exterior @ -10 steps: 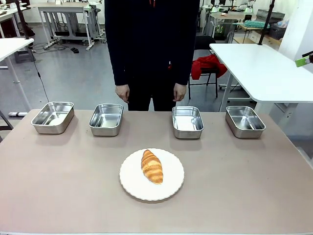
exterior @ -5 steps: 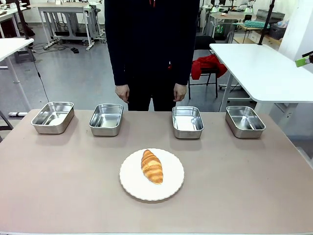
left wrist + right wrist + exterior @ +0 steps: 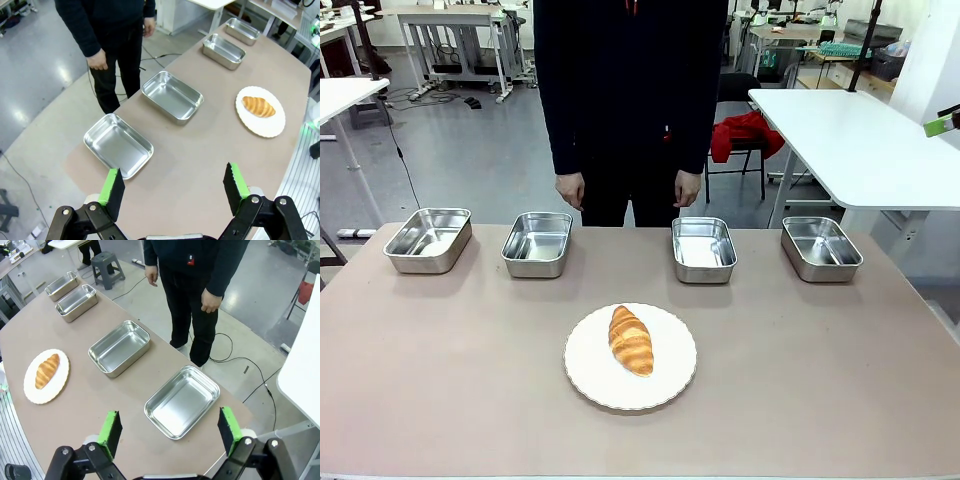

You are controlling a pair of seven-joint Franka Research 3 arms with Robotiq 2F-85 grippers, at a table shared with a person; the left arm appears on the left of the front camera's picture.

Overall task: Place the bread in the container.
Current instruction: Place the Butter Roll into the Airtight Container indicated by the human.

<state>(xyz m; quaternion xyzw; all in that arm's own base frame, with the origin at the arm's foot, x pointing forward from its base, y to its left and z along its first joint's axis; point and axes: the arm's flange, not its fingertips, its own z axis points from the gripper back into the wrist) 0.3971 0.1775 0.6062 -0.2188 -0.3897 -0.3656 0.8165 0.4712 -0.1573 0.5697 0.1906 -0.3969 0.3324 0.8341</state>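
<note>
A golden-brown croissant (image 3: 631,340) lies on a round white plate (image 3: 670,375) at the table's middle front; it also shows in the left wrist view (image 3: 258,106) and the right wrist view (image 3: 46,370). Four shiny steel pans stand in a row along the far edge (image 3: 428,240) (image 3: 537,243) (image 3: 703,249) (image 3: 820,248), all empty. My left gripper (image 3: 174,187) hangs open high up, to the left of the leftmost pan (image 3: 118,145). My right gripper (image 3: 166,430) hangs open high up, to the right of the rightmost pan (image 3: 182,401).
A person in dark clothes (image 3: 630,100) stands at the far side, both hands (image 3: 570,188) (image 3: 687,187) hanging down at the table edge. White tables (image 3: 850,140) and a chair with a red cloth (image 3: 745,135) stand behind.
</note>
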